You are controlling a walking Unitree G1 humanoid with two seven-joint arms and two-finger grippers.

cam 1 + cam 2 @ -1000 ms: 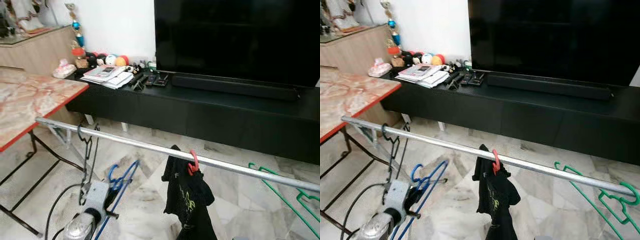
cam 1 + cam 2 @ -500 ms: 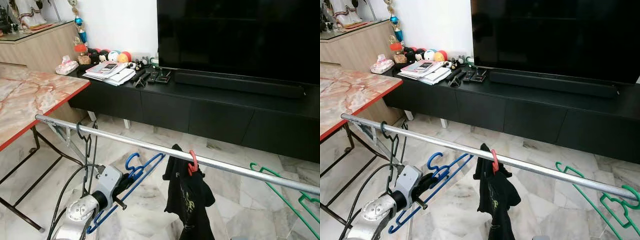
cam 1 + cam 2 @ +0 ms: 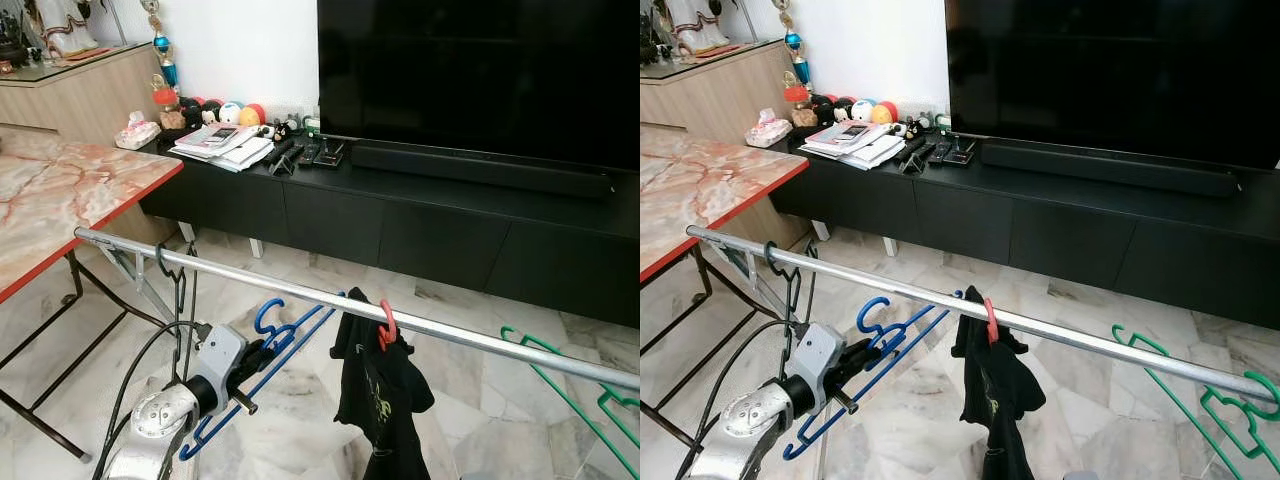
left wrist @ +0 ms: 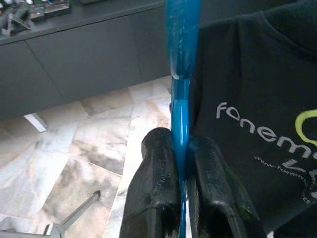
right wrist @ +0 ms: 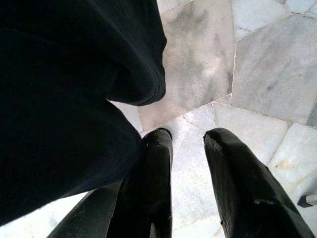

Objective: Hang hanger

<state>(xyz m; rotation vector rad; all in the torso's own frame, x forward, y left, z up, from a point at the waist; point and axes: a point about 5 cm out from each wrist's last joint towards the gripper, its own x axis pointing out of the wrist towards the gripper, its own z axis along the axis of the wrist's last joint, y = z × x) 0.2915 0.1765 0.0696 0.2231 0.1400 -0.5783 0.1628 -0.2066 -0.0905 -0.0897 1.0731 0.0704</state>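
The jaws of the left gripper (image 4: 181, 163) are clamped narrowly on the thin bar of a blue plastic hanger (image 3: 270, 345), as the left wrist view shows close up: the two black fingers (image 4: 158, 183) press the bar from both sides. The head views give what that close-up cannot: the hanger is held just below and in front of a long silver metal rail (image 3: 300, 291), its hook (image 3: 265, 315) pointing up but not over the rail, about a third of the way along from the rail's left end.

The jaws of the right gripper (image 5: 188, 144) stand apart with nothing between them, over pale marble floor tiles (image 5: 257, 79), beside dark cloth.

A black T-shirt with light lettering (image 3: 380, 385) hangs from the rail on a red plastic hanger (image 3: 385, 325), just to the right of the blue one; the left wrist view shows its printed letters close behind the blue bar. A thin black wire hanger (image 3: 175, 290) hangs on the rail towards its left end, and green plastic hangers (image 3: 1200, 395) sit at its right end. Behind the rail stand a low black TV cabinet (image 3: 420, 215) with a large dark television (image 3: 480, 75), and to the left a marble-patterned table with a red edge (image 3: 60, 200).
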